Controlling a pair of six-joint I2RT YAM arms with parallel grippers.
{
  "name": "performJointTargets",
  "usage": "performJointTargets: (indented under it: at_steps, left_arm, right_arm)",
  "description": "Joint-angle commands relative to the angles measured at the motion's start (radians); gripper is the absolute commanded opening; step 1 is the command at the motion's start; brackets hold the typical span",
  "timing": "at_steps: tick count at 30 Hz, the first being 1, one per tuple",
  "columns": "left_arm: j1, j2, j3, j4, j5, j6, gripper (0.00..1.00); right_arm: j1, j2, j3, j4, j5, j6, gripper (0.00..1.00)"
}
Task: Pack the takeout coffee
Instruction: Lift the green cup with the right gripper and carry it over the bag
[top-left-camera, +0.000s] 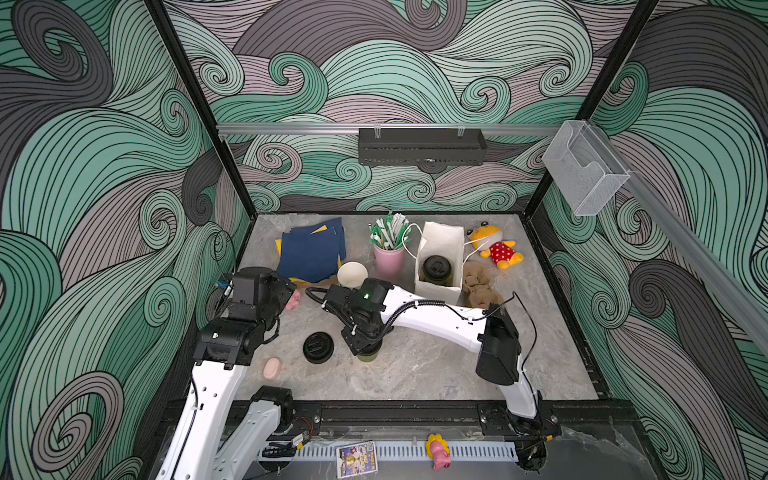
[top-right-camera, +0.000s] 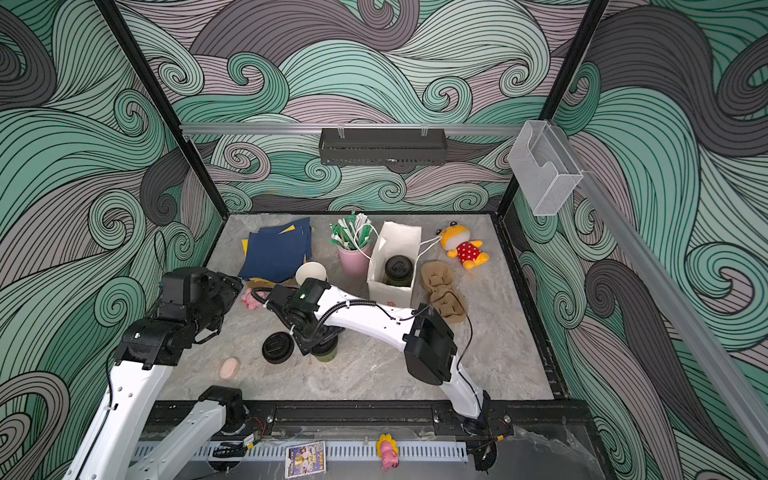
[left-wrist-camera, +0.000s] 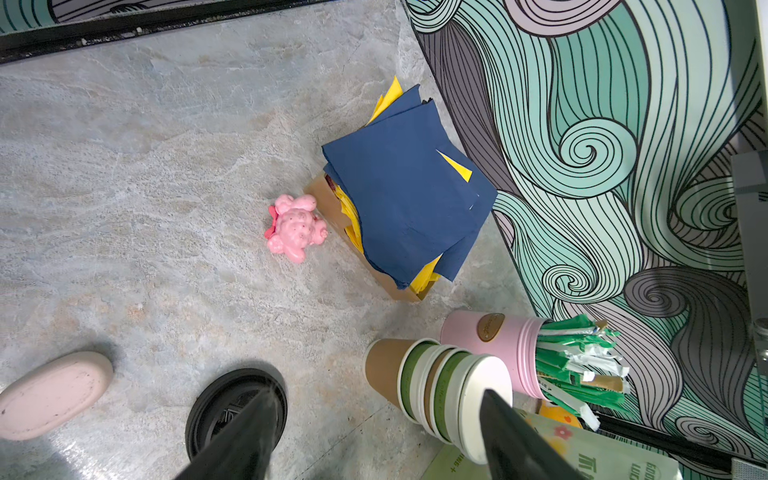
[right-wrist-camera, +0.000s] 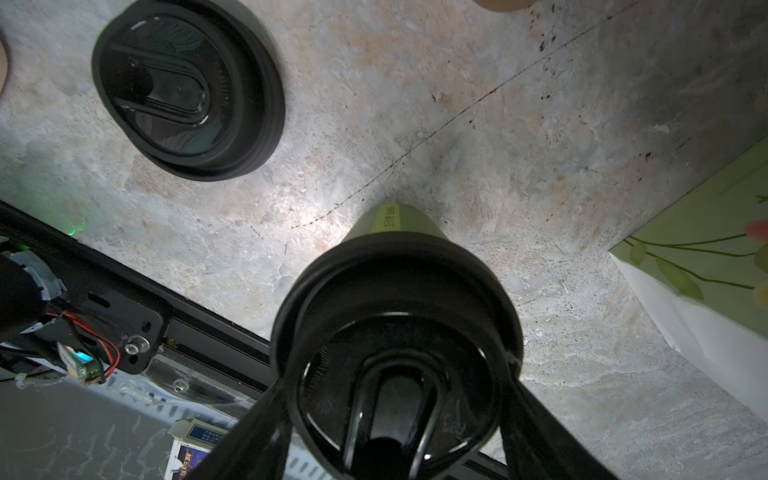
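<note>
Right claw (right-wrist-camera: 397, 374) straddles the lidded cup (right-wrist-camera: 395, 299), hiding it from above, grip unclear; left claw (left-wrist-camera: 379, 392) gapes.

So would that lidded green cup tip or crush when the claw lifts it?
The green cup looks like paper, so it probably dents if squeezed hard. Narrow base, wider black lid: likely tippy when nudged. Its weight is anyone's guess, since the contents are hidden.
</note>
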Motion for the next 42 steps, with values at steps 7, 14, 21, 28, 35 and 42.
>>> performJointTargets:
  at_steps: [7,14,21,28,35,42]
  left_arm:
    - [0.013,0.012,0.041,-0.022,-0.002,0.027,0.79]
    - [0.013,0.031,0.064,-0.001,0.003,0.072,0.79]
    - [0.013,0.075,0.106,0.088,0.066,0.190,0.79]
    - [0.012,0.185,0.185,0.241,0.311,0.355,0.79]
    - [-0.120,0.356,0.321,0.358,0.442,0.462,0.78]
    - [-0.263,0.490,0.386,0.482,0.533,0.496,0.80]
  right_arm:
    - [0.006,0.028,-0.029,0.017,0.008,-0.008,0.69]
    - [0.007,-0.031,0.012,-0.014,0.031,-0.006,0.68]
    - [0.007,-0.117,0.052,-0.095,0.062,0.025,0.67]
    - [0.012,-0.263,0.118,-0.237,0.102,0.124,0.66]
    - [0.010,-0.405,0.169,-0.285,0.115,0.146,0.65]
    - [-0.043,-0.530,0.233,-0.335,0.144,0.160,0.64]
